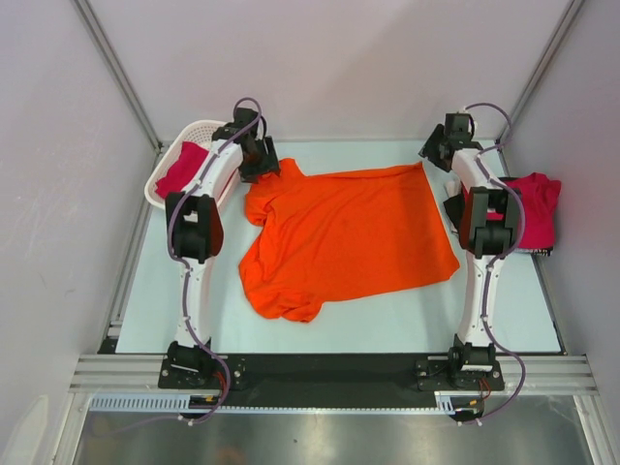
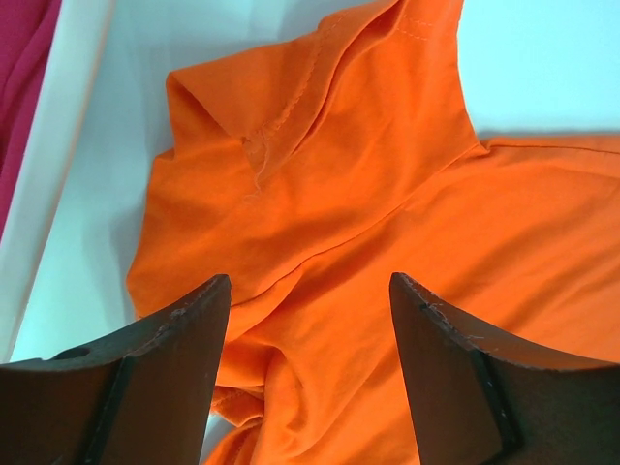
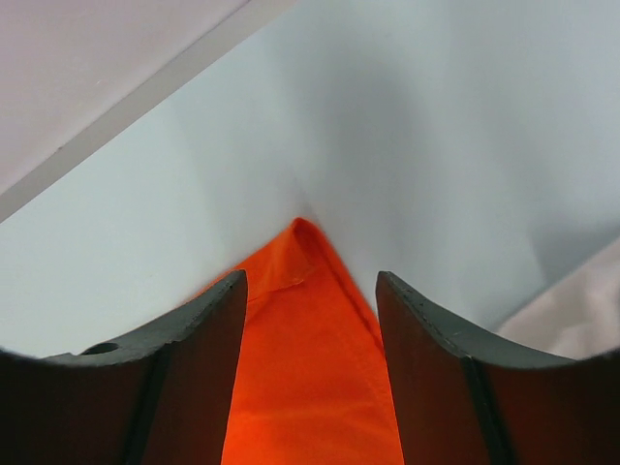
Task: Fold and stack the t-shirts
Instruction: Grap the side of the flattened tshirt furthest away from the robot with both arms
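A bright orange t-shirt (image 1: 349, 237) lies spread across the middle of the table, its near left part bunched. My left gripper (image 1: 260, 160) hovers over the shirt's far left sleeve (image 2: 310, 145), its jaws open with the cloth lying loose below and between them (image 2: 310, 291). At the shirt's far right corner (image 3: 305, 368) my right gripper (image 1: 438, 155) is also open, and the corner's tip points out between its fingers (image 3: 310, 291). One crimson t-shirt (image 1: 179, 170) sits in the basket. Another crimson t-shirt (image 1: 538, 208) lies folded at the table's right edge.
A white lattice basket (image 1: 199, 131) stands at the far left corner, and its rim (image 2: 58, 145) runs close beside the left gripper. Grey walls enclose the pale table (image 1: 387, 325) at the back and sides. The right arm's upper link stands between the orange shirt and the folded crimson one.
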